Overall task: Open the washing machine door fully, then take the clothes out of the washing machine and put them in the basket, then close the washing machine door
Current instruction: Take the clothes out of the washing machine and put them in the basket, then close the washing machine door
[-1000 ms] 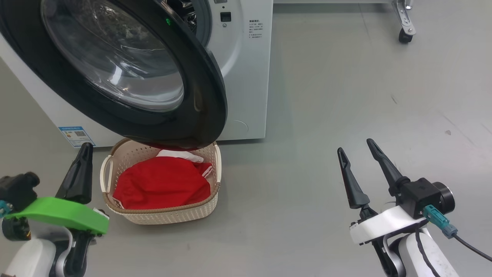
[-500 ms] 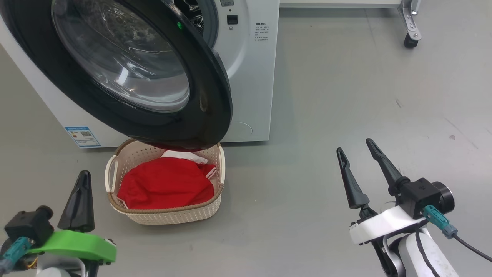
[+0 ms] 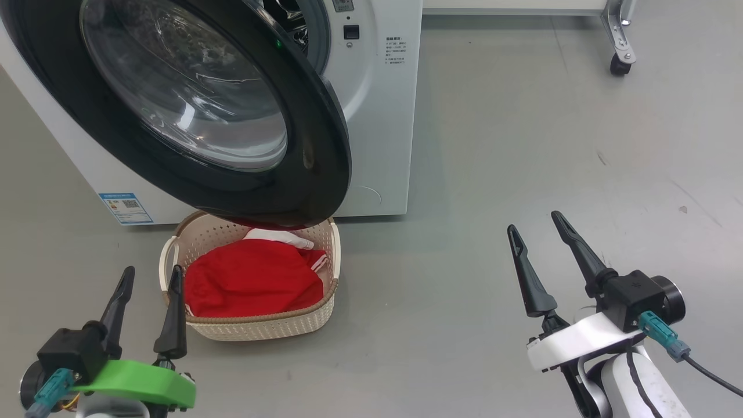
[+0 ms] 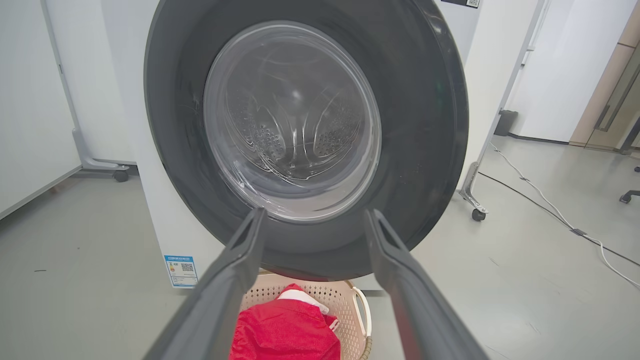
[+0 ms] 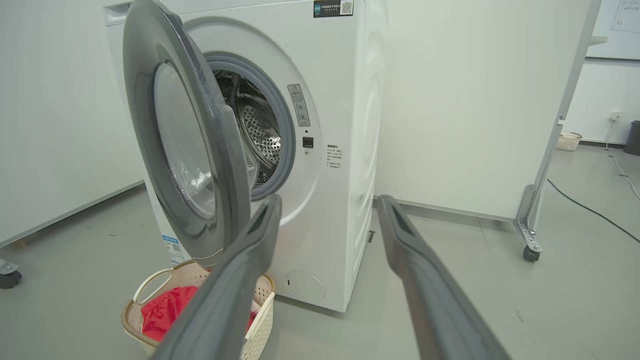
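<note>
The washing machine (image 3: 380, 116) is standing on the grey floor (image 3: 522, 145), with the washing machine door (image 3: 328, 151) hanging partly open above the basket (image 3: 261, 328) in front of it. The clothes (image 3: 249, 281) are lying inside the basket. The left gripper (image 3: 152, 271) and the right gripper (image 3: 533, 222) are hovering with fingers spread, gripping nothing.

The washing machine (image 3: 377, 145) is white with a blue label sticker (image 3: 126, 208); its door (image 3: 186, 93) has a glossy black ring. The clothes (image 3: 249, 284) are bright red with white trim, the basket (image 3: 261, 328) cream, perforated, brown-rimmed.
</note>
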Robot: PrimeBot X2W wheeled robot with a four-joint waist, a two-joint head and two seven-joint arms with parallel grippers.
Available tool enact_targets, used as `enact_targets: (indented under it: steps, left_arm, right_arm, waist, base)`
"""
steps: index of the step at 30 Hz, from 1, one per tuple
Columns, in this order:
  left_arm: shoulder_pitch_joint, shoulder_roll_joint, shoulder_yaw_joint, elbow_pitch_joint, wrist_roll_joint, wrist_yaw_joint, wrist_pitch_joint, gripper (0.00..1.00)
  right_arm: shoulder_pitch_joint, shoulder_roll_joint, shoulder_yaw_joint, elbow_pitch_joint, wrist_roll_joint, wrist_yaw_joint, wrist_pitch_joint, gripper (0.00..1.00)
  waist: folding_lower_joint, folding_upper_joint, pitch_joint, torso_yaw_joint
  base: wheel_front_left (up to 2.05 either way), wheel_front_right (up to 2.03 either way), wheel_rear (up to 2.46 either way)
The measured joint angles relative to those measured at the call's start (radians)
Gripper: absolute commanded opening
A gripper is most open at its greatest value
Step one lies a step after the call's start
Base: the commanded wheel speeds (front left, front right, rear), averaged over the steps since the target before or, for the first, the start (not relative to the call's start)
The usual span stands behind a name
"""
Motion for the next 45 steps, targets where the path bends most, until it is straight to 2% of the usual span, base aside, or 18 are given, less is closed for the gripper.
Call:
enact_targets:
  steps: [15, 45]
  left_arm:
    - [0.026, -0.042, 0.038, -0.027, 0.066, 0.002, 0.000, 1.00]
    - [0.047, -0.102, 0.092, -0.029, 0.133, -0.047, 0.000, 1.00]
  right_arm:
    - [0.014, 0.000, 0.000, 0.002, 0.000, 0.001, 0.000, 1.00]
    - [0.015, 0.004, -0.007, 0.003, 0.000, 0.001, 0.000, 1.00]
  waist:
    - [0.0000, 0.0000, -0.010, 0.000]
    - [0.0000, 0.0000, -0.009, 0.002]
  base:
    - [0.00, 0.00, 0.00]
    - [0.00, 0.00, 0.00]
